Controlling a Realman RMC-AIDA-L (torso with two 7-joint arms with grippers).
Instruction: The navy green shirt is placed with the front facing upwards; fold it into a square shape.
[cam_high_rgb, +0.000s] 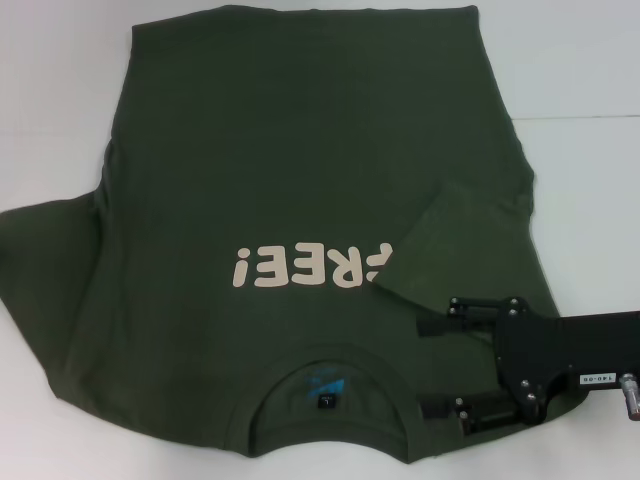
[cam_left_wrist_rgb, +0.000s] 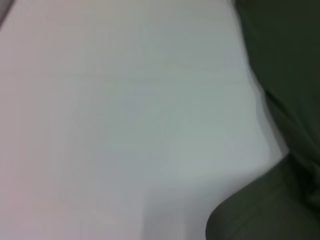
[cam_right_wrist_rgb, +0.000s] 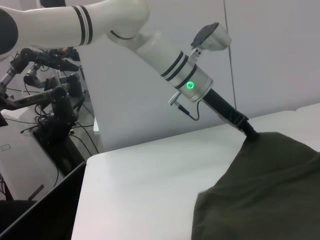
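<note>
The navy green shirt (cam_high_rgb: 290, 150) lies face up on the white table (cam_high_rgb: 585, 60), its collar (cam_high_rgb: 330, 358) nearest me, so the cream "FREE!" lettering (cam_high_rgb: 310, 266) reads upside down. One sleeve (cam_high_rgb: 462, 240) is folded inward over the chest on the right. The other sleeve (cam_high_rgb: 40, 270) spreads out at the left, its end held by my left gripper. My right gripper (cam_high_rgb: 437, 365) is open, low over the shoulder just right of the collar, with nothing between its fingers. The left gripper (cam_right_wrist_rgb: 250, 133) shows only in the right wrist view, holding the sleeve's end. The left wrist view shows bare table beside shirt cloth (cam_left_wrist_rgb: 287, 65).
White tabletop borders the shirt on every side. In the right wrist view, past the table's far edge (cam_right_wrist_rgb: 87, 165), stand dark equipment and cables (cam_right_wrist_rgb: 50, 110) against a white wall.
</note>
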